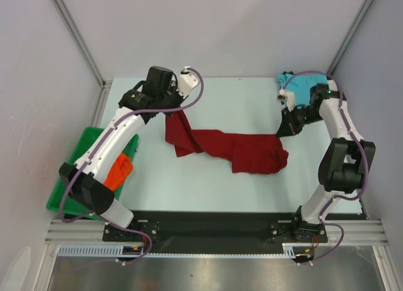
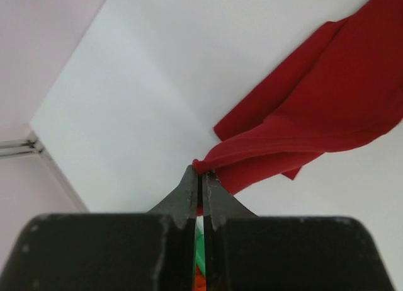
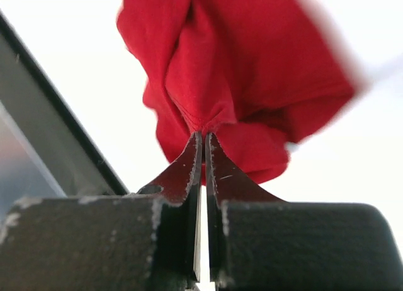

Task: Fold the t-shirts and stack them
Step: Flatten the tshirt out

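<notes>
As the left gripper (image 2: 201, 171) pinches the dark red t-shirt (image 1: 252, 152) at ten o'clock, the right gripper (image 3: 204, 136) pinches it at two.

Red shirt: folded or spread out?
Not folded: dark red t-shirt is bunched in a rumpled strip, left pincer and right pincer each pinching an end.

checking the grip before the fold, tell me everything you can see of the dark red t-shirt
The dark red t-shirt is soft, plain cloth, unfolded and rumpled, lying as a crooked band across the middle of the pale table. Its left end is raised, pinched in the shut left gripper. Its right end bunches into folds where the shut right gripper pinches it. The middle seems to rest on the table.
</notes>
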`<state>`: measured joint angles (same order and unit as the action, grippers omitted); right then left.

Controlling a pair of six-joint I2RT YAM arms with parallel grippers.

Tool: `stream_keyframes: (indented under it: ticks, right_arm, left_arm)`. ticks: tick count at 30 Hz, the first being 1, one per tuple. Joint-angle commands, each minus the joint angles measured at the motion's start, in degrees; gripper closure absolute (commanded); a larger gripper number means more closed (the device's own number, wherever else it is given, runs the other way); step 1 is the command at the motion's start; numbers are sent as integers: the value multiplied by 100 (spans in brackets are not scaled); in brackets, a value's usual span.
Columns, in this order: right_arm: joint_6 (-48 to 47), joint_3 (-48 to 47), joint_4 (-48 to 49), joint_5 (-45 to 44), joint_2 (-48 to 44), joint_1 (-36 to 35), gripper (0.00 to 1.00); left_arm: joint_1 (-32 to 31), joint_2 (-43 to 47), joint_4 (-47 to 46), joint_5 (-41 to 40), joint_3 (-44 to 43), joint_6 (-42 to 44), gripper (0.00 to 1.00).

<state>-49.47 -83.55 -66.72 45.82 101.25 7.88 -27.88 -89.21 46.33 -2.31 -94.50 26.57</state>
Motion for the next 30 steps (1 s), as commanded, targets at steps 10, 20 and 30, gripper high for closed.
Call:
stream_keyframes:
  ticks: [10, 20, 30]
  right_arm:
    - [1817, -2333, 1142, -697, -1748, 302, 100]
    - [2749, -2200, 2822, -828, -2417, 732, 100]
    - [3382, -3738, 2155, -1216, -3225, 820, 100]
  left_arm:
    - [-25, 1555, -1483, -1061, -447, 1543, 99]
    - [142, 1731, -2083, -1932, -1071, 2124, 100]
    - [134, 3162, -2216, -1457, -210, 2160, 100]
